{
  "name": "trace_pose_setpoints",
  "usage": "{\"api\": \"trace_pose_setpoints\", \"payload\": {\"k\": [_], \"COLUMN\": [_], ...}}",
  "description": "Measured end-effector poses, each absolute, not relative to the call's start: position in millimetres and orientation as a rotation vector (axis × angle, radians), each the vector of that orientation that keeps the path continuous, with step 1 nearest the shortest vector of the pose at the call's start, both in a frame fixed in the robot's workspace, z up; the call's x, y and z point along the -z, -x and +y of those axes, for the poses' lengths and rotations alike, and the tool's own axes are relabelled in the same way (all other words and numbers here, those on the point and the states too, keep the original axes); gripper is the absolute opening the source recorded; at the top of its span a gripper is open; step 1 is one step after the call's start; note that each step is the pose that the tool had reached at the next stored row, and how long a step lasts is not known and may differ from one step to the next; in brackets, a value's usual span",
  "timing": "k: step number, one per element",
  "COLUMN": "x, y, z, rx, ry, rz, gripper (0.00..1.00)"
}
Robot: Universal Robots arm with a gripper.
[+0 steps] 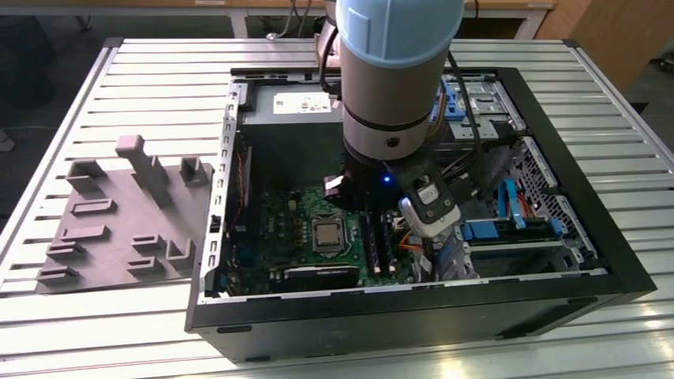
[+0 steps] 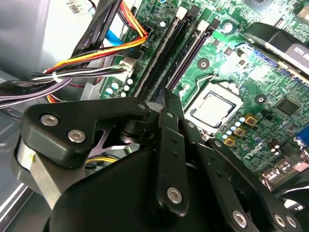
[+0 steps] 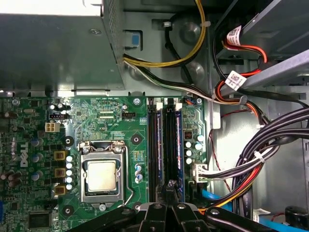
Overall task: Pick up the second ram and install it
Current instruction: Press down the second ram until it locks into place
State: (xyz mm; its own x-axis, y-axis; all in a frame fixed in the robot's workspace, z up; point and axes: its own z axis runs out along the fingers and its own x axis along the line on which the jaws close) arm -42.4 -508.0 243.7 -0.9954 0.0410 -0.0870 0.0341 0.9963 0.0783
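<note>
- Progress: installation looks unfinished. Whether the second ram is at the claw [image 3: 169, 189] tips, over the memory slots [image 3: 166, 135], I cannot tell, and I cannot confirm whether it is seated.
- Claw state: fingers [image 2: 169, 140] pressed together; whether they pinch the stick I cannot tell.
- Pose: arm [image 1: 395, 71] stands near-vertical inside the open computer case [image 1: 589, 237], wrist at 3 o'clock of the processor [image 1: 328, 234].

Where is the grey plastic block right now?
The grey plastic block lies on the slatted table, to the exterior view's left of the computer case.
</note>
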Motion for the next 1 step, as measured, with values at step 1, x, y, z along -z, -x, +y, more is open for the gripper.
{"api": "trace_pose_setpoints", "payload": {"k": [1], "x": [-243.8], "y": [42.4], "z": [-508.0], "rx": [-0.117], "ry": [-0.057], "rz": [3.050], "gripper": [0.11]}}
